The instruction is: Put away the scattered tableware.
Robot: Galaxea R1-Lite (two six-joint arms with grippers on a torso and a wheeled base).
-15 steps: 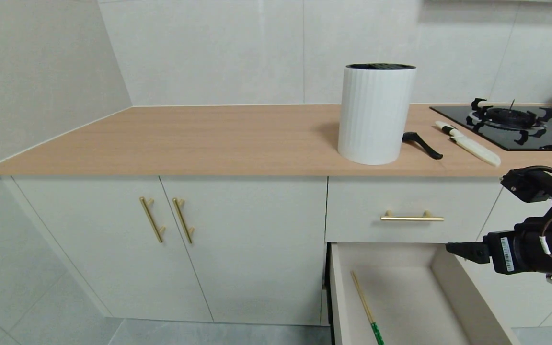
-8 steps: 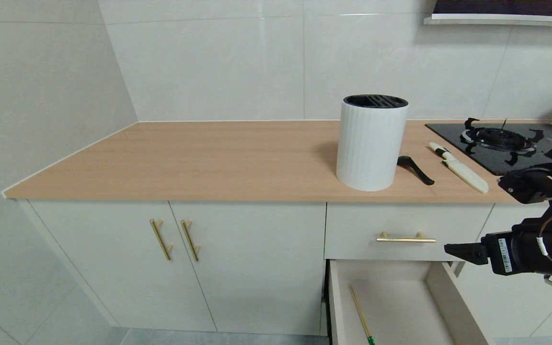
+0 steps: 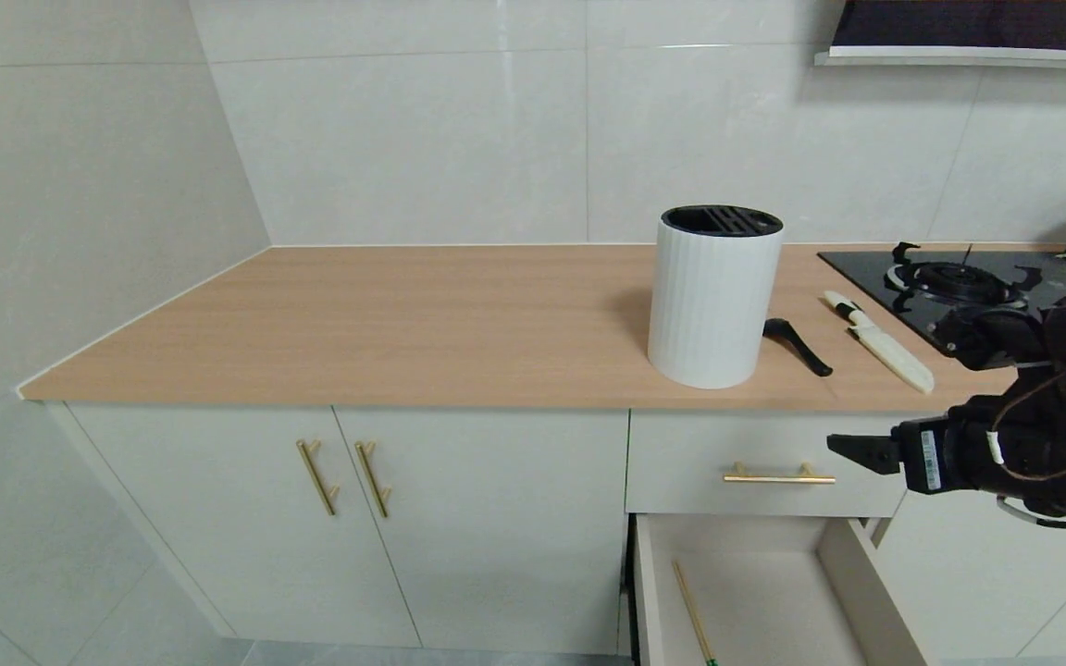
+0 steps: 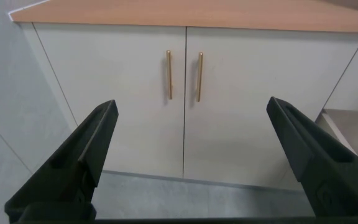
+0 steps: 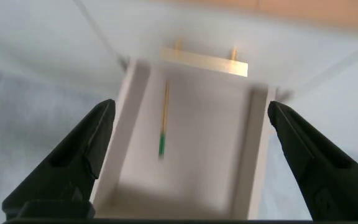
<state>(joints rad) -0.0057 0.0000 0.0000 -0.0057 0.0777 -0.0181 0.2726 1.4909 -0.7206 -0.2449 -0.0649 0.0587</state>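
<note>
A white ribbed knife holder (image 3: 714,294) stands on the wooden counter (image 3: 403,324). Just right of it lie a black-handled utensil (image 3: 797,344) and a white knife (image 3: 880,340). Below, a drawer (image 3: 836,578) stands pulled out, with one green-tipped chopstick (image 3: 692,625) along its left side. In the right wrist view the chopstick (image 5: 164,118) lies inside the drawer (image 5: 128,124). My right gripper (image 3: 852,450) hangs open over that drawer, level with the closed drawer front above it, and holds nothing. My left gripper (image 4: 191,155) is open and empty, facing the cabinet doors.
A black gas hob (image 3: 959,282) sits at the counter's right end, close behind my right arm. The closed upper drawer has a gold handle (image 3: 778,478). Two cabinet doors with gold handles (image 3: 343,476) are shut. Most of the counter's left part is bare.
The head camera has moved, so the whole scene sits lower in the picture. My right gripper has shifted slightly left.
</note>
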